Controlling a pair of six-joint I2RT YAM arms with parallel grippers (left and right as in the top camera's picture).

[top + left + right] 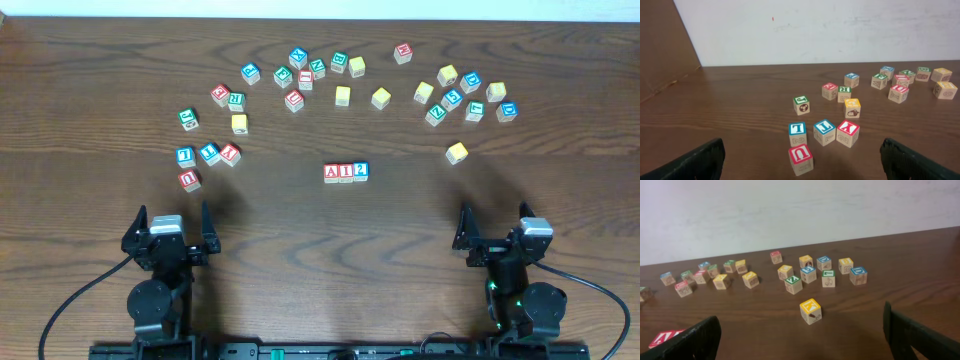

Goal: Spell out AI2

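Note:
Three blocks stand side by side in a row at the table's middle: a red A (pixel 331 173), a red I (pixel 346 172) and a blue 2 (pixel 361 171). The red A's edge shows at the far left of the right wrist view (pixel 660 338). My left gripper (pixel 172 229) is open and empty near the front left edge. My right gripper (pixel 496 228) is open and empty near the front right edge. Both are well back from the row.
Loose blocks lie in an arc across the far half. A red U (pixel 800 157), a blue L (pixel 797 133) and a red Y (pixel 848 132) sit just ahead of my left gripper. A yellow block (pixel 810 310) sits ahead of my right gripper.

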